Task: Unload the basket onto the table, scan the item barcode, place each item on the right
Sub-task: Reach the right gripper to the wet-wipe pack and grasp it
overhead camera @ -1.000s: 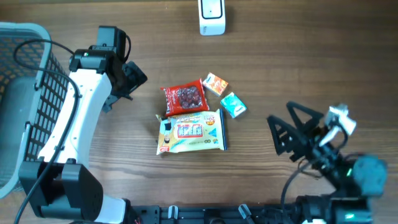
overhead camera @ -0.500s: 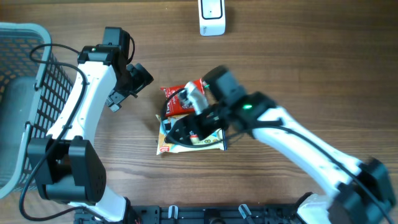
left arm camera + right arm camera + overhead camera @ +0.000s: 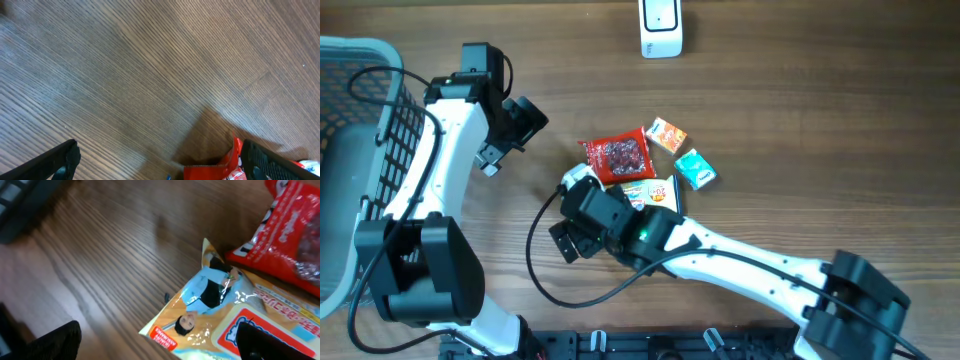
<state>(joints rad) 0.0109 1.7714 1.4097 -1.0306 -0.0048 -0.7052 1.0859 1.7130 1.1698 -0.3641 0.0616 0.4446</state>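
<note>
A yellow snack packet (image 3: 225, 315) lies flat on the wooden table, its lower left corner between the fingers of my right gripper (image 3: 160, 346), which is open and hovers over it. In the overhead view the right arm covers most of this packet (image 3: 658, 190), and the right gripper (image 3: 568, 215) stands at its left edge. A red packet (image 3: 618, 155) lies just behind it. My left gripper (image 3: 515, 135) is open, left of the red packet, holding nothing. A corner of the red packet (image 3: 220, 169) shows by the right finger in the left wrist view. A white scanner (image 3: 660, 28) stands at the far edge.
A small orange box (image 3: 667, 133) and a small teal box (image 3: 695, 168) lie right of the red packet. A grey wire basket (image 3: 360, 150) fills the left side, close behind the left arm.
My right arm has swung from the table's right front across to the yellow packet and now hangs over its left edge. The left gripper shifted slightly left and back.
</note>
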